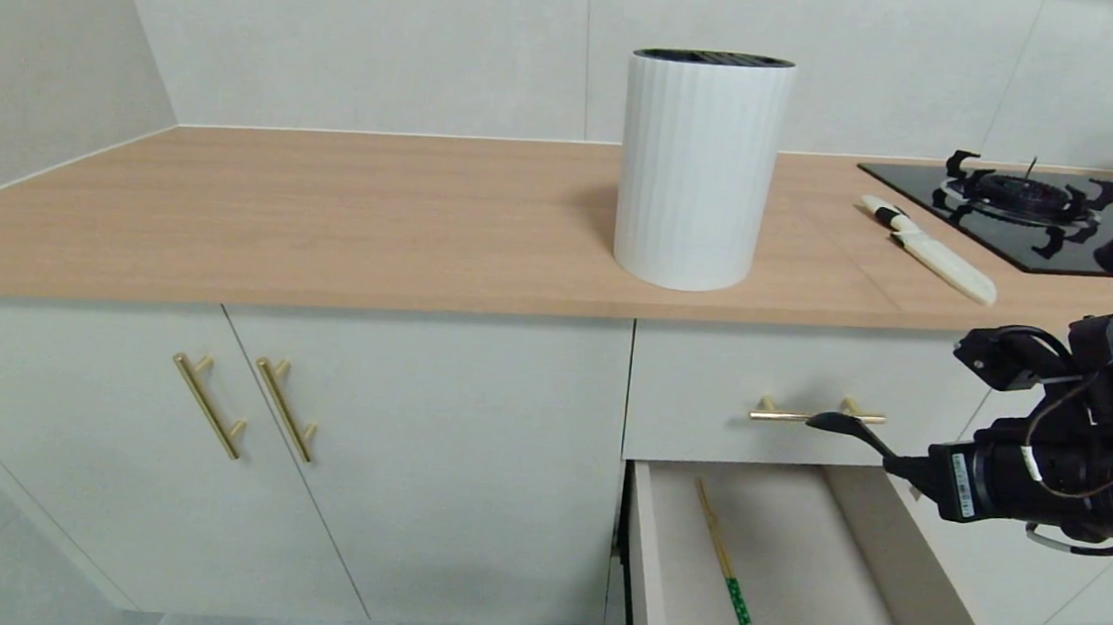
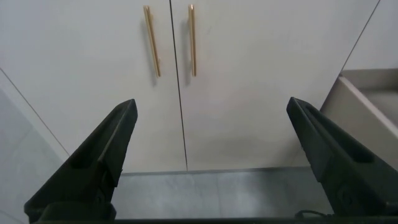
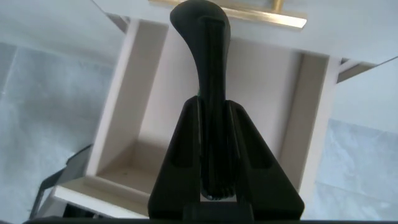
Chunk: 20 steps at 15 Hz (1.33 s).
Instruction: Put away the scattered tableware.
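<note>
Jutting from right claw (image 1: 905, 467): black utensil (image 1: 845, 427).

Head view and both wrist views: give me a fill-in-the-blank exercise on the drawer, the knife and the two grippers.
1. The chopsticks in the open drawer have ____ ends nearest the robot.
2. The right gripper is ____ on a black spoon above the drawer.
3. The left gripper, facing the cabinet doors, is ____.
4. The knife lies on the countertop to the ____ of the white knife block.
Missing words: green; shut; open; right.
</note>
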{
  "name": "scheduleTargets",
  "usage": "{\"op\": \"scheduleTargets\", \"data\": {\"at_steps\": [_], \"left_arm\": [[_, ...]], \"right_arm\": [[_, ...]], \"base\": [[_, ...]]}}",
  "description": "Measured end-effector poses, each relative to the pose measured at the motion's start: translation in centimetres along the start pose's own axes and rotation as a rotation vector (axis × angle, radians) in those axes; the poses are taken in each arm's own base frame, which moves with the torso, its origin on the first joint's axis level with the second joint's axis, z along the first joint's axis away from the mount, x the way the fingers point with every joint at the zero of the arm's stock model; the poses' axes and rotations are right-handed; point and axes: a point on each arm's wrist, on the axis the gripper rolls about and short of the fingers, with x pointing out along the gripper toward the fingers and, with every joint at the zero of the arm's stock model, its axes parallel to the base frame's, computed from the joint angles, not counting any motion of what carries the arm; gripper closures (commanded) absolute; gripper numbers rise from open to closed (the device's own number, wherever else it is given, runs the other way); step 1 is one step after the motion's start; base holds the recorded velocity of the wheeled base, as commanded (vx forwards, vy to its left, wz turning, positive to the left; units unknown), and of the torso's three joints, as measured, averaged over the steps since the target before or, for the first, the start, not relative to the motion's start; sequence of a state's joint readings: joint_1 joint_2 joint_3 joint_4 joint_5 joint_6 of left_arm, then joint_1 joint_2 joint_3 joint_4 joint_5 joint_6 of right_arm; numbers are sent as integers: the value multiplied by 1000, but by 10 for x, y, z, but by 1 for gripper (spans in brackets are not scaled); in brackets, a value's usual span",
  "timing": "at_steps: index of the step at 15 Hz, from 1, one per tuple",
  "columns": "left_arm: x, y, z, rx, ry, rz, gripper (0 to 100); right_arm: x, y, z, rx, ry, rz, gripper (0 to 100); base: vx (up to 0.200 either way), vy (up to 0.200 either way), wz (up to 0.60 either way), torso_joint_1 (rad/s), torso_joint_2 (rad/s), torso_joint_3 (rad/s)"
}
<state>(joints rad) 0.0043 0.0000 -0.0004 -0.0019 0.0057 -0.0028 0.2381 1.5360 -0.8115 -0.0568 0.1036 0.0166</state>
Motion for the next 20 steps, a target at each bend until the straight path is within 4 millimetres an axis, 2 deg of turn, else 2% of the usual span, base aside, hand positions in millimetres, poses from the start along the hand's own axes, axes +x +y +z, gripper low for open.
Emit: {"op": "scheduleTargets", "data": {"at_steps": [6,13,16,20], "left_arm": [[0,0,0,0,0,-1,0],[0,0,0,0,0,0,0],[0,0,0,0,0,0,0],[0,0,0,0,0,0,0]], "right_arm": [[6,-1,-3,3,25,-1,100],[12,-1,-4,3,44,0,100],[30,-3,-9,8,87,-1,100],[80,-6,-23,5,157,-49,100]], "base": [[0,0,0,-115,399,281],[0,0,0,-8,29,15],[0,0,0,0,0,0],[0,0,0,0,0,0]]}}
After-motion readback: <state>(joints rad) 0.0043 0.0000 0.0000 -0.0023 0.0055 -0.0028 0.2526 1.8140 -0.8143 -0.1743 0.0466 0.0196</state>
